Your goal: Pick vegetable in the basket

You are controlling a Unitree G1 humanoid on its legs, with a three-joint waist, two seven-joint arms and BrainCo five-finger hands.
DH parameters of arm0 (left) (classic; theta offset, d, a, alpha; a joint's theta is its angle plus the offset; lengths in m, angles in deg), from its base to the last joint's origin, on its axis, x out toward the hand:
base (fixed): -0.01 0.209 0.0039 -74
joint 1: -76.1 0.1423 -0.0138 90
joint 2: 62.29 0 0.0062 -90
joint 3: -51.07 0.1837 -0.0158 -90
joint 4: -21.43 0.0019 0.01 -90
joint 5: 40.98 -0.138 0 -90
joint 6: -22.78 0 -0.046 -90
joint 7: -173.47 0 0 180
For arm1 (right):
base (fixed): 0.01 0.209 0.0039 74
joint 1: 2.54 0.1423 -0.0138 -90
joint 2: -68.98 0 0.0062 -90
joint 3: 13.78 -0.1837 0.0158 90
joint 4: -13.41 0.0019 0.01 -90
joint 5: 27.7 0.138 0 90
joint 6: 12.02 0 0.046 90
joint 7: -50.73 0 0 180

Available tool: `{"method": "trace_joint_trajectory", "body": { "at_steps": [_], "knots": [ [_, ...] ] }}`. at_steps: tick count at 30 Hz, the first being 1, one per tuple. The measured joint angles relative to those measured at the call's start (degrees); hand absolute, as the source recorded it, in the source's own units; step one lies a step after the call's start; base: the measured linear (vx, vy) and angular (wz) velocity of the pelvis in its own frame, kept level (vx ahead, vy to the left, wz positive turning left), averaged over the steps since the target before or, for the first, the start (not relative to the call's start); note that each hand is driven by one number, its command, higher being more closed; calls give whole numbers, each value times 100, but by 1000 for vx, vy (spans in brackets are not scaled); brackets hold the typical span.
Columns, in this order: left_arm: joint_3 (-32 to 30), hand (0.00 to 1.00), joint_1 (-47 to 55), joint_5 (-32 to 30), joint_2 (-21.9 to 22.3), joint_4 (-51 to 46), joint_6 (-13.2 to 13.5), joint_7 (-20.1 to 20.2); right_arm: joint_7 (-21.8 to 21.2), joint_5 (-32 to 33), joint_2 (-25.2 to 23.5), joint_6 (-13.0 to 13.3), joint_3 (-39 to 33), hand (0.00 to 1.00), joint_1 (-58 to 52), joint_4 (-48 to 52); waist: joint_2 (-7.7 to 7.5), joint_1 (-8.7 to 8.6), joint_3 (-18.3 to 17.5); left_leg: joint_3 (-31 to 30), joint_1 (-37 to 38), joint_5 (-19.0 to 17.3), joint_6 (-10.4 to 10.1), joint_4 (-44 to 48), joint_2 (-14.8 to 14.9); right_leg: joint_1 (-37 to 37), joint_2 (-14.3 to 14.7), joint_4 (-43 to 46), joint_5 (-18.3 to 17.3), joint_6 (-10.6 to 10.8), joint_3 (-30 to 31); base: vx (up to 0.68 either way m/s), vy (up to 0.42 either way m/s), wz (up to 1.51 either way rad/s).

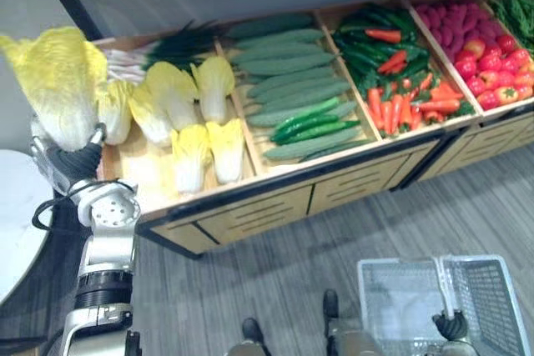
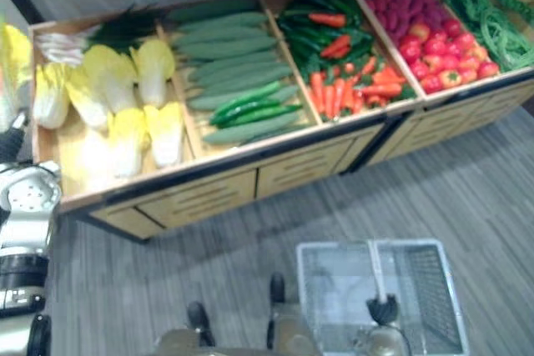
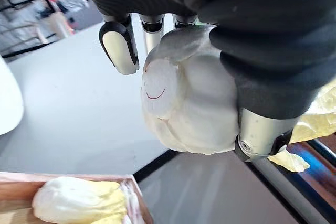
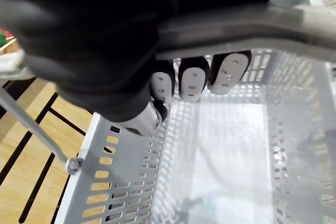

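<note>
Bright, even indoor light, apparently from overhead. The cabbage washes out to pale yellow on its upper leaves, and in the left wrist view its white base is nearly featureless. The wooden stand is lit flat, with only soft shade between the produce rows. The grey floor carries a mild sheen. The dark covers of the left hand and right hand read almost black, their ribbing partly lost. The basket bottom glares white below the handle, perhaps from reflection.

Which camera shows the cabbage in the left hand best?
Left eye view: the whole cabbage stands above the left hand. Left wrist view shows its white base gripped; right eye view a yellow edge.
</note>
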Motion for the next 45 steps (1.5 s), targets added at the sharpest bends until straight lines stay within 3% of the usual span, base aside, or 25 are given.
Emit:
{"method": "trace_joint_trajectory", "body": {
  "at_steps": [6, 10, 15, 18, 24, 27, 31, 37, 45],
  "knots": [
    [1135, 100, 407, -495, -25, -559, 478, 1123, -357, -241, 473, 51, -111, 100, 114, 591, 5, -53, -14, 265, 287, -74, 55, -81, -100, 125, -25, -61, 73, 107, 289, 29, 48, -22],
    [2105, 100, 545, -769, -25, -672, 686, 1964, -1056, -252, 1063, 284, 4, 100, 350, 1289, -21, -236, -30, 577, 434, -230, 73, -1, -137, 138, -27, -87, 112, 169, 615, 26, 45, -36],
    [3178, 100, 598, -928, -22, -694, 879, 2707, -1870, -292, 1807, 652, 476, 100, 648, 1938, -35, -368, -49, 899, 522, -637, 74, 480, 1, 221, 35, -70, 134, 225, 959, 12, 33, -39],
    [3718, 100, 586, -995, -6, -688, 1004, 3017, -2267, -394, 2069, 738, 881, 100, 1025, 1982, -41, -463, -66, 1100, 548, -878, 78, 806, 103, 215, 81, -13, 134, 233, 1137, -19, 24, -36],
    [4712, 100, 95, -983, 46, -502, 1266, 3434, -3090, -492, 2306, 787, 1507, 100, 1455, 2162, 23, -528, -136, 1501, 562, -1369, 88, 1515, 404, 171, 224, 94, 118, 250, 1418, -24, 31, -37],
    [5041, 100, -111, -982, 128, -467, 1427, 3537, -3352, -500, 2474, 971, 1781, 100, 1571, 2452, 41, -614, -209, 1665, 563, -1519, 89, 1743, 538, 112, 268, 145, 23, 140, 1391, -17, 18, -23],
    [5450, 100, -307, -971, 301, -466, 1616, 3666, -3588, -502, 2575, 1203, 2037, 100, 1585, 2740, 139, -627, -386, 1828, 619, -1582, 66, 1834, 660, -26, 337, 364, -111, -19, 1237, 25, 8, -20],
    [5830, 100, -514, -959, 312, -467, 1680, 3786, -3743, -589, 2712, 1196, 2220, 100, 1583, 2853, 242, -629, -468, 1961, 758, -1592, 46, 1810, 691, -121, 323, 686, -287, -50, 967, 27, -7, -10],
    [6556, 100, -553, -860, 263, -949, 1880, 4488, -3949, -671, 2904, 1194, 2323, 100, 1582, 2933, 324, -646, -521, 2032, 898, -1604, 11, 1658, 628, -130, 238, 842, -377, -33, 760, 4, 7, -2]
  ]
}}
